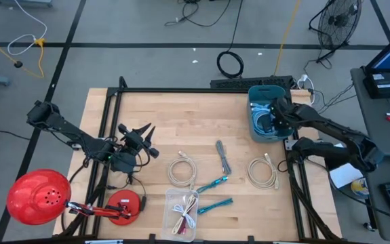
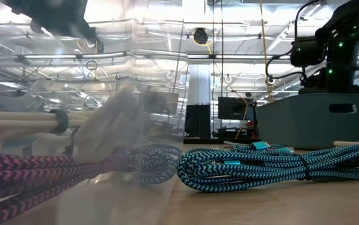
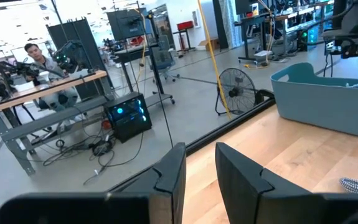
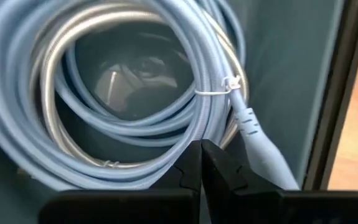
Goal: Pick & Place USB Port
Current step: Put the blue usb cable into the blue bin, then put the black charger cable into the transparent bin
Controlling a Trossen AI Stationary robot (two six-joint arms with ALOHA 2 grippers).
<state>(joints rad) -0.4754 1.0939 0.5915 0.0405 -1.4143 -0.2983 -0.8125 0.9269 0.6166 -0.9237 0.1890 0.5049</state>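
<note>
The right tool (image 4: 201, 163) hangs inside the teal bin (image 1: 268, 131), fingers pressed together, empty, just over the coiled light-blue cable (image 4: 113, 87) lying in that bin. Well apart from the bin, over the counter (image 1: 201, 115), waits the left tool (image 1: 148, 141), fingers spread.

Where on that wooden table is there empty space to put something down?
Bare wood runs along the far edge, from the left pincer across to the grey bin, and near that bin's front. The near middle is crowded: coiled cables, teal cables and a clear plastic box of cables.
</note>
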